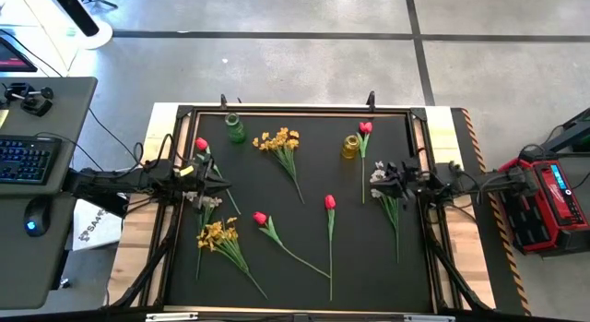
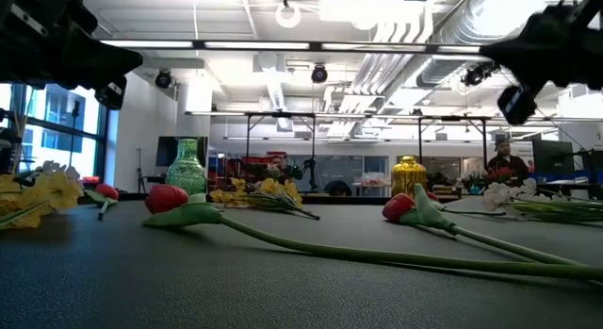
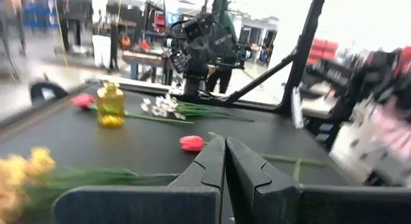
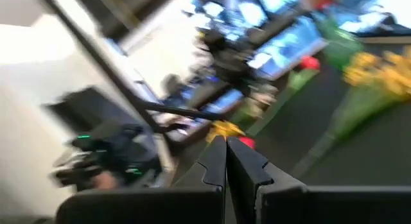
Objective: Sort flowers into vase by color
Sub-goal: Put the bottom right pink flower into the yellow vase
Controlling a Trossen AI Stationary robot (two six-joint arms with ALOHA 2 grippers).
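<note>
Flowers lie scattered flat on the black mat [image 1: 304,234]; none stands in a vase. Nearest the front edge lie two long green-stemmed red tulips [image 1: 260,218] [image 1: 329,202] in the middle and a bunch of yellow daffodil-like blooms [image 1: 218,233] on the left side. Midway, the left gripper [image 1: 221,183] hangs over the mat's left side with fingers pressed together and nothing between them; a sprig of small white blossoms [image 1: 205,201] lies just beside it. Opposite, the right gripper [image 1: 380,169] hangs over the right side, likewise closed tight and empty, near a second white sprig [image 1: 378,190]. Toward the far edge lie a second yellow bunch [image 1: 278,139] and two more red tulips [image 1: 201,144] [image 1: 365,128]. Farthest back, a small green glass vase [image 1: 234,127] and a small yellow glass vase [image 1: 350,146] stand upright, well apart.
</note>
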